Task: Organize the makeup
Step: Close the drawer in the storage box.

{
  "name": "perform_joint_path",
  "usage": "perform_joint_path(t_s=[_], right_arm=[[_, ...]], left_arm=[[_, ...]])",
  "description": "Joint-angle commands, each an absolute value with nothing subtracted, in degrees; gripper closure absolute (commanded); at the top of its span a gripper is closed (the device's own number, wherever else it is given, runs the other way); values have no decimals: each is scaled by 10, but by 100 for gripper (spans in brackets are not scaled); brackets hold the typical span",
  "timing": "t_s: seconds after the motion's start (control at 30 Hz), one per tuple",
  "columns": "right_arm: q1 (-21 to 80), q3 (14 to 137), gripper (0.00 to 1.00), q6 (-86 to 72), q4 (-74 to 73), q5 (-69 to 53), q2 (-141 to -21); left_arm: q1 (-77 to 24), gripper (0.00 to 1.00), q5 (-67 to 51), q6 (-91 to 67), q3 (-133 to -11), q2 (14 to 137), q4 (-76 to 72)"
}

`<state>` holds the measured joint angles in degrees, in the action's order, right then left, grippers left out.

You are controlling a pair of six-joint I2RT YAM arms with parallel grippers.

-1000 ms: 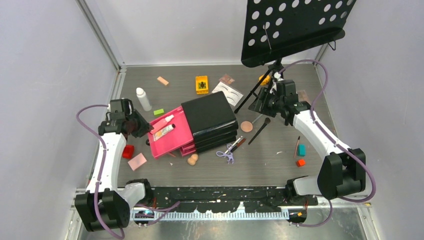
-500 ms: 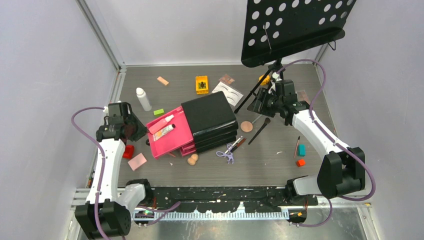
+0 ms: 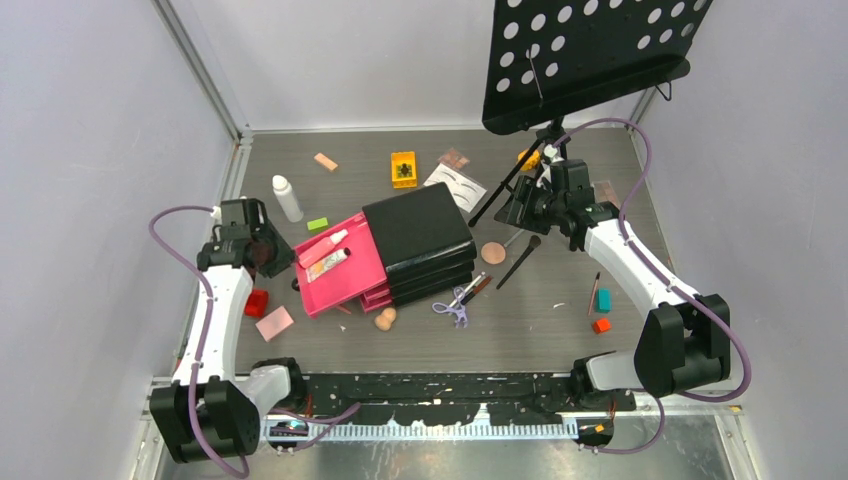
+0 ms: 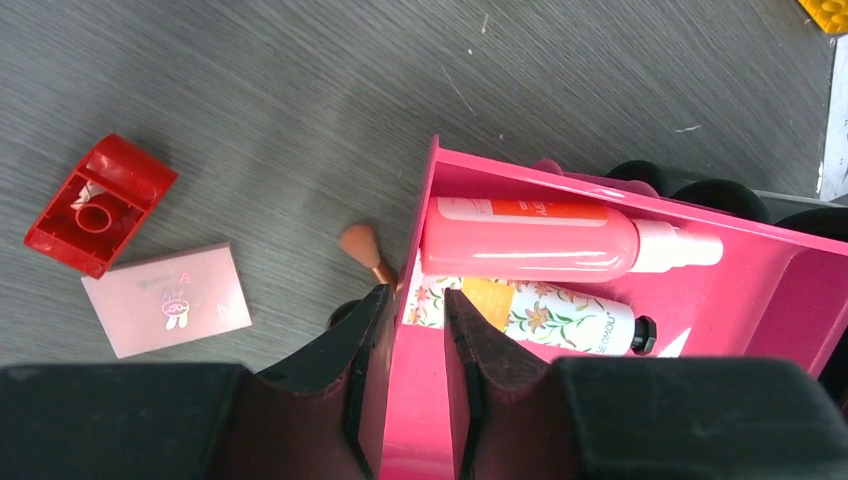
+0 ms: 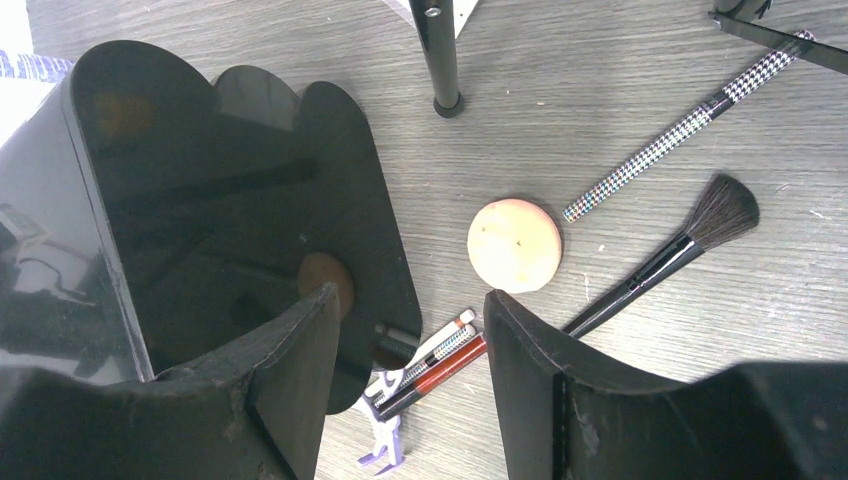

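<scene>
The makeup lies scattered round a black chest point(image 3: 418, 235) whose top pink drawer point(image 3: 340, 270) is pulled out. My left gripper point(image 3: 272, 252) straddles that drawer's point(image 4: 760, 300) front wall. Its jaws point(image 4: 415, 300) are narrowly open, one finger outside the wall and one inside. A pink bottle point(image 4: 530, 238) and a floral tube point(image 4: 545, 315) lie in the drawer. A red block point(image 4: 98, 205), a pink palette point(image 4: 168, 312) and a small brush point(image 4: 365, 250) lie outside it. My right gripper point(image 3: 522, 213) hovers open and empty point(image 5: 410, 298) by a round sponge point(image 5: 515, 245), a black brush point(image 5: 670, 260) and lilac scissors point(image 5: 385, 430).
A black perforated music stand point(image 3: 590, 55) rises at the back right, with one leg point(image 5: 440, 60) near my right gripper. A white bottle point(image 3: 286, 198), a yellow box point(image 3: 403, 169) and an eyebrow card point(image 3: 455, 185) lie at the back. Teal point(image 3: 604, 299) and orange point(image 3: 601, 325) blocks lie at the right.
The left arm swayed slightly to the left and came back. The drawer, the loose makeup and the right arm have not moved.
</scene>
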<state>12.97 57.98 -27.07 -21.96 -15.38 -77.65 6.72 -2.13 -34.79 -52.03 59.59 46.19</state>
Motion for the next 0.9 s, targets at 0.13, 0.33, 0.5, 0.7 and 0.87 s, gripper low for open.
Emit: perform_joint_path(t_s=[0.13, 0.33, 0.5, 0.7, 0.87], right_arm=[[132, 609, 40, -258, -211, -156, -775], [132, 611, 40, -259, -210, -154, -778], [133, 613, 40, -258, -210, -156, -782], [132, 616, 40, -256, -213, -157, -784], [133, 617, 40, -257, -213, -158, -785]], left_arm=[[68, 76, -39, -307, -514, 608, 436], [68, 77, -51, -296, -503, 592, 457], [68, 78, -54, -298, -486, 585, 453], [68, 83, -56, -299, -483, 594, 434], [68, 87, -56, -299, -488, 605, 421]])
